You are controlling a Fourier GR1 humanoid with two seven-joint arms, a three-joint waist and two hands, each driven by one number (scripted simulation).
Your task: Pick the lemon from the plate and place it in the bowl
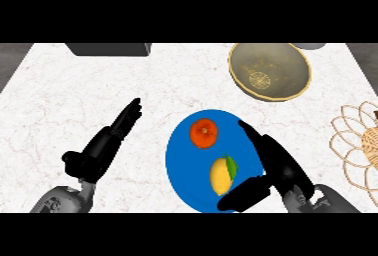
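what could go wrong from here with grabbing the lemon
1. The right hand is open, fingers lying to the right of the lemon and thumb below it. Closing from there may roll the lemon across the plate rather than catch it.
2. A red-orange fruit shares the plate, just beyond the lemon. A pushed lemon or the fingertips might knock it.

Kitchen — white marbled counter point(88, 90), blue plate point(183, 170), brown bowl point(284, 60), wickerwork point(368, 142).
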